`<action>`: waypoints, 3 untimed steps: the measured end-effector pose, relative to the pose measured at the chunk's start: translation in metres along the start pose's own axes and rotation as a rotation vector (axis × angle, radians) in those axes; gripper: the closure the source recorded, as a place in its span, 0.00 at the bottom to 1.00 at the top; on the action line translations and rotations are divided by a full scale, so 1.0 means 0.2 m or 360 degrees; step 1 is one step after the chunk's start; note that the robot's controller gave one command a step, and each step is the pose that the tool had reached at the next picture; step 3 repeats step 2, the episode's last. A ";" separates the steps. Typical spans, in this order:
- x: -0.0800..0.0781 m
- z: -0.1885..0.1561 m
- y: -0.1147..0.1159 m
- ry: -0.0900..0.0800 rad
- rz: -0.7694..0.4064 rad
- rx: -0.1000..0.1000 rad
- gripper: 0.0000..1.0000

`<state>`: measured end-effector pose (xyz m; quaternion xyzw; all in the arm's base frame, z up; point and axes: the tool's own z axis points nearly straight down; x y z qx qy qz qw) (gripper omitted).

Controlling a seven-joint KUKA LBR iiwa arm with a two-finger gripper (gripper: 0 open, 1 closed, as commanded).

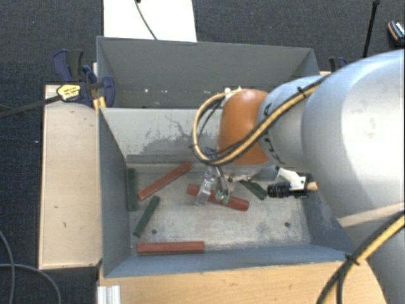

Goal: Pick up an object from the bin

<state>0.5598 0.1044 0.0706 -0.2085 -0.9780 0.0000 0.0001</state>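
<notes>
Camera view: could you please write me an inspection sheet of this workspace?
Surface: grey metal bin, floor scuffed.
Job's things: middle red-brown stick, lying flat under the gripper.
Clutter: slanting red-brown stick; near-wall red-brown stick; left-wall green stick; slanting green stick; short green stick right of the gripper.
Grippers: gripper low over the middle red-brown stick; whether it grips cannot be told.
Cables: yellow and black cables looped round the orange wrist cover.
Surroundings: dark floor round the bin.

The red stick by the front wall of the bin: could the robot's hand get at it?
Probably yes. The front red stick lies alone on bare floor, nothing on it; the hand hangs over the middle red stick. The front wall close alongside may cramp it.
</notes>
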 end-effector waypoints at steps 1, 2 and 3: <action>-0.01 -0.37 0.01 -0.0011 -0.0013 -0.0009 1.00; -0.02 -0.65 0.01 -0.0011 -0.0031 -0.0008 1.00; -0.02 -0.65 0.01 -0.0011 -0.0031 -0.0008 1.00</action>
